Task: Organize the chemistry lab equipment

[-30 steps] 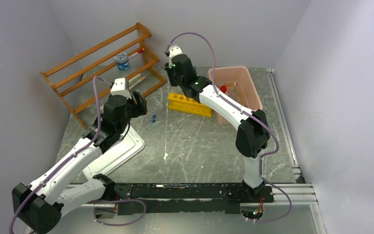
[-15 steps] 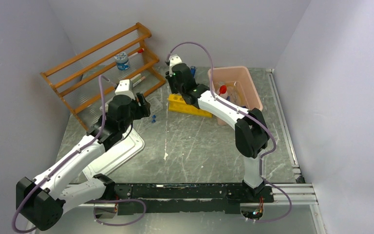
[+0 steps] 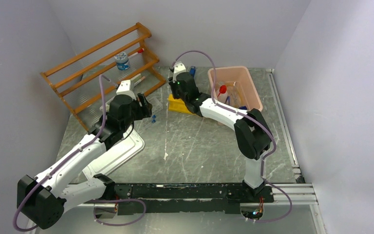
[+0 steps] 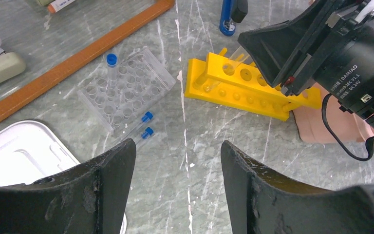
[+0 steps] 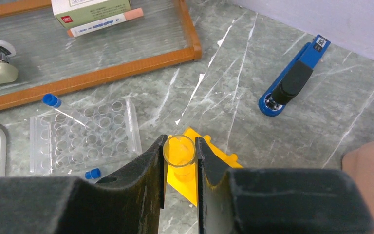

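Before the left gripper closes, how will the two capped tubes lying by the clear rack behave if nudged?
The tubes are round and lie flat on the smooth table, so they will probably roll. They look thin and clear, so likely light and slippery to pinch.

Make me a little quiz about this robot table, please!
1. True or false: the left hand is holding a tube.
2. How many blue-capped tubes lie on the table beside the clear rack?
3. The right hand holds a clear tube over a rack. That rack is: A red, B yellow, C green?

Key: 1 false, it is open and empty; 2 two; 3 B.
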